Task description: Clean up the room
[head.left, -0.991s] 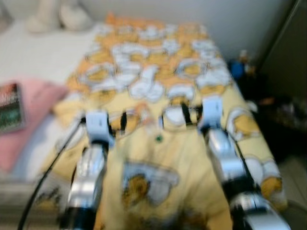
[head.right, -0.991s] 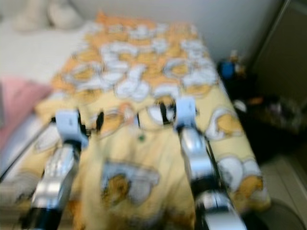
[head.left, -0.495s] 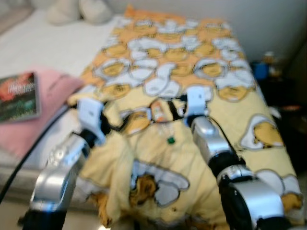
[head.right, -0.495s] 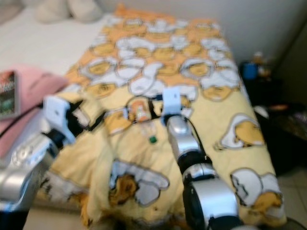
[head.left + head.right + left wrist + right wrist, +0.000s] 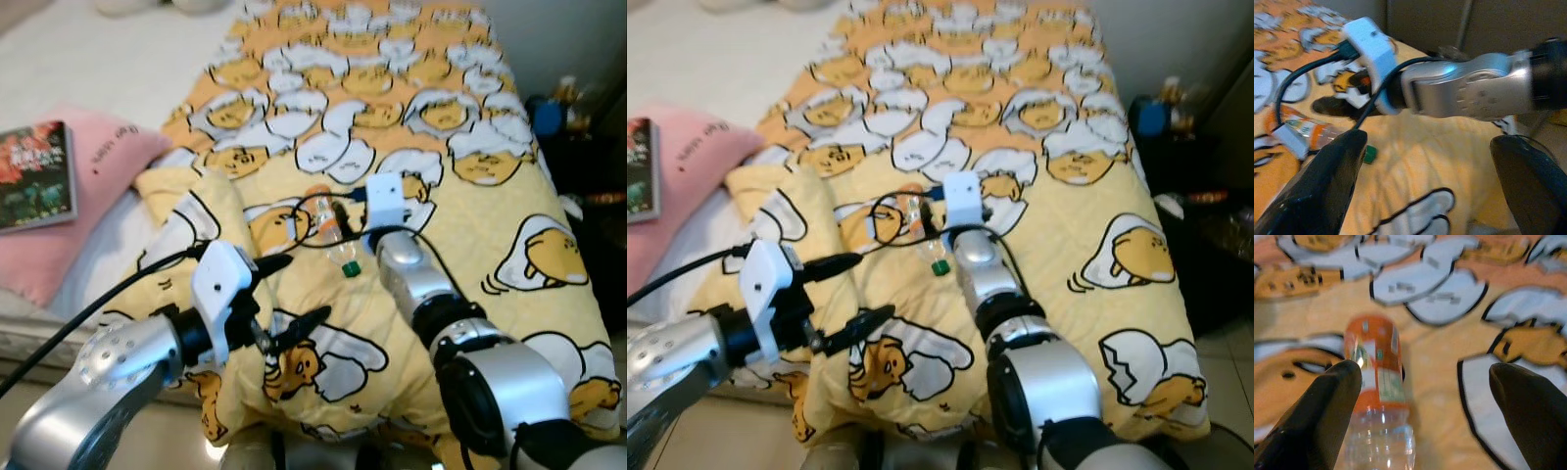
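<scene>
Pink pillow (image 5: 73, 211), far left on the bed: you have a book (image 5: 37, 176) with a dark cover lying on its upper end, just beside the white sheet (image 5: 108, 69).

Left pincer (image 5: 284, 294): released, its two black fingers spread and hovering over the rumpled near edge of the quilt, apart from the bottle. A second ago both arms reached level and side by side up the bed; this one has since swung back toward you and turned inward, and its wrist view looks across at the silver right forearm and the bottle beyond.

Yellow quilt (image 5: 441, 196): printed with egg characters, it covers the right half of the bed, bunched in a fold near the pillow and hanging over the foot.

Plastic bottle (image 5: 331, 220): clear, with an orange label and a green cap (image 5: 350, 265), it lies on its side on the quilt at mid-bed, cap toward you.

Right pincer (image 5: 911, 217): released, fingers wide. You see from its wrist view that the bottle lies just off one finger (image 5: 1312, 416), between the two. This arm has stayed forward over the bottle while the head has dipped and the blur has cleared.

Reading for the task: you appear to be set for the pickup by the right arm alone, with the grasp not yet made; the bottle looks off-centre in the gap.

Room, far right: dark furniture (image 5: 588, 176) stands beside the bed with a blue item (image 5: 549, 115) on it, and pale floor (image 5: 1225, 372) shows below.
</scene>
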Motion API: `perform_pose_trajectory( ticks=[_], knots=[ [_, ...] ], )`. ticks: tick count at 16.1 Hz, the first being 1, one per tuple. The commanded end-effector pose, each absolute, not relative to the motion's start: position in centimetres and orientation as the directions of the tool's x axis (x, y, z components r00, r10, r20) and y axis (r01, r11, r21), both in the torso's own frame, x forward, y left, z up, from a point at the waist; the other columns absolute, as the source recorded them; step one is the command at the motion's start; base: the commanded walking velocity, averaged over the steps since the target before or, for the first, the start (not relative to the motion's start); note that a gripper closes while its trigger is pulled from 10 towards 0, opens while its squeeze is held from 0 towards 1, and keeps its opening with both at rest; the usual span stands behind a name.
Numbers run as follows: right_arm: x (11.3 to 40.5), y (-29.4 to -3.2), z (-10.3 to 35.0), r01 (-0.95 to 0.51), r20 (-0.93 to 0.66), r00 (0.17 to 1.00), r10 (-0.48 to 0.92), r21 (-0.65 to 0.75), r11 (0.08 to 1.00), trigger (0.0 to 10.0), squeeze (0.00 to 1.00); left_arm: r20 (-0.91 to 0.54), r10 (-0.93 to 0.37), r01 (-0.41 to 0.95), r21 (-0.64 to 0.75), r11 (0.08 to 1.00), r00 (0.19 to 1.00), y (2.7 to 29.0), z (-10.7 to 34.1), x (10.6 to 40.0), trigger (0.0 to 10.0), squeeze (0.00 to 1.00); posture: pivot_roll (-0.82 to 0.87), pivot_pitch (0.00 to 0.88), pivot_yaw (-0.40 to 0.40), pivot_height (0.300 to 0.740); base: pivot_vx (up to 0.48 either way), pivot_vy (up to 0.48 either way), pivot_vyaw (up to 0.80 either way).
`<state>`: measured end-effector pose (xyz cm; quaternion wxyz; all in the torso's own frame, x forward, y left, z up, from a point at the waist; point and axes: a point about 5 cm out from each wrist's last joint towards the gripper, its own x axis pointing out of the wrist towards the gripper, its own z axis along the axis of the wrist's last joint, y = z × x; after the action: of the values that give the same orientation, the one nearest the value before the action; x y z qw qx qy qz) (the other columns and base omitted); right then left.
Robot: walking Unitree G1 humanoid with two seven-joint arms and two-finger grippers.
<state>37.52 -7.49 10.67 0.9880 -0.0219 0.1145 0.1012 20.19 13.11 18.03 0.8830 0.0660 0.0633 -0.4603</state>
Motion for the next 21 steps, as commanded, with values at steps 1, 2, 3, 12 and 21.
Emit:
perform_pose_trajectory(
  ticks=[1,2,3,12,21],
  knots=[
    [37.3,-7.1,10.2,-0.217,-0.257,0.944,0.208,-0.006,0.976,10.0,0.00,-0.186,-0.807,0.825,0.049,0.563,0.561,13.1,18.5,19.3,10.0,0.00,0.31,0.250,0.014,0.740,0.000,0.000,0.00],
    [37.2,-7.0,10.2,-0.223,-0.259,0.942,0.213,-0.008,0.975,10.0,0.00,-0.192,-0.810,0.829,0.045,0.557,0.554,13.0,18.7,18.9,10.0,0.00,0.32,0.261,0.016,0.740,0.000,0.000,0.00],
    [37.1,-6.7,10.0,-0.238,-0.264,0.937,0.229,-0.001,0.971,10.0,0.00,-0.219,-0.825,0.849,0.031,0.527,0.521,13.1,18.8,17.9,10.0,0.00,0.34,0.285,0.017,0.740,0.000,0.000,0.00],
    [35.5,-4.0,7.9,-0.382,-0.399,0.843,0.362,0.031,0.924,10.0,0.00,-0.331,-0.813,0.866,0.021,0.500,0.478,13.8,19.3,15.2,10.0,0.00,0.37,0.376,-0.003,0.740,0.000,0.000,0.00],
    [36.5,-4.8,9.4,-0.378,-0.359,0.855,0.375,0.067,0.924,0.0,0.00,-0.321,-0.779,0.821,-0.009,0.572,0.539,13.4,18.1,16.4,10.0,0.00,0.33,0.344,-0.015,0.740,0.000,0.000,0.00]
  ],
)
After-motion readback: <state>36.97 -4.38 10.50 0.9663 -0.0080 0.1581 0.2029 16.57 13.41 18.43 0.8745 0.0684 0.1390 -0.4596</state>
